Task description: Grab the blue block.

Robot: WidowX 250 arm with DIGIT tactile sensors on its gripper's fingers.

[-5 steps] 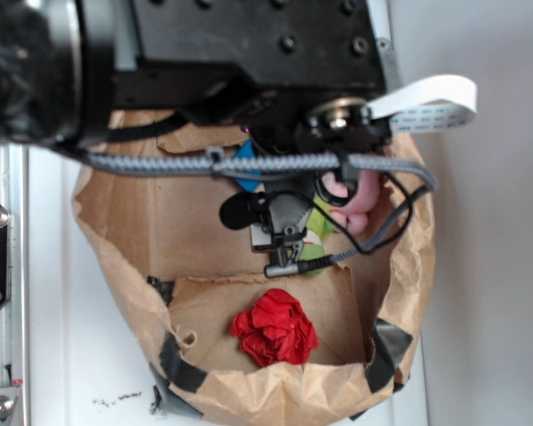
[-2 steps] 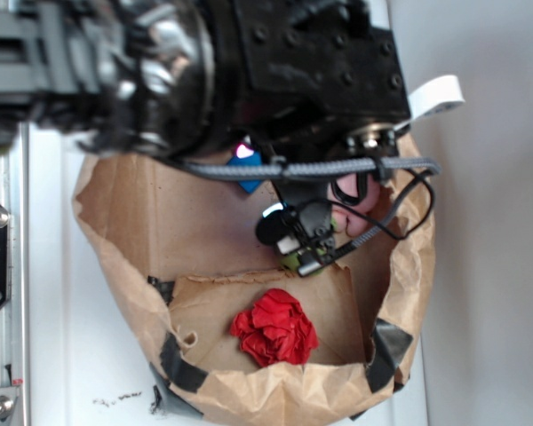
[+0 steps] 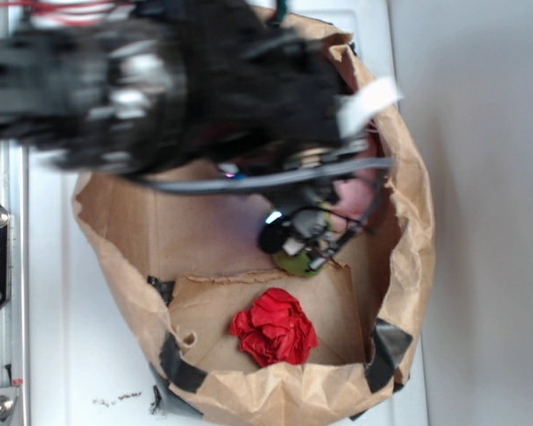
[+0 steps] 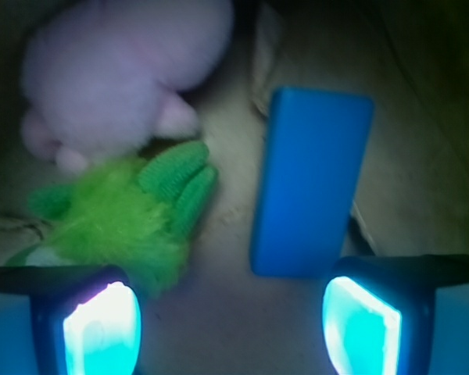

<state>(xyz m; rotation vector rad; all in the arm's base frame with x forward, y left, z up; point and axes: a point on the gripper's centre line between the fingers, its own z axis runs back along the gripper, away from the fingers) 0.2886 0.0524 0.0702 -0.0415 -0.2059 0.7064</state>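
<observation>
The blue block [image 4: 313,181] is a flat bright blue slab lying on the paper floor, ahead of my gripper and a little to the right in the wrist view. My gripper [image 4: 230,324] is open and empty. Its two glowing pads [image 4: 102,328] stand wide apart at the bottom of the view. The block's near end sits just above the right pad, apart from it. In the exterior view the arm [image 3: 204,89] covers the block, and the gripper's jaws are hidden under it.
A green plush toy [image 4: 125,215] lies left of the block, with a pink plush toy [image 4: 117,74] behind it. All sit inside a brown paper bag [image 3: 124,222]. A crumpled red ball [image 3: 275,327] lies at the bag's front.
The arm has swung to the left and now hides the blue block and part of the pink toy in the exterior view.
</observation>
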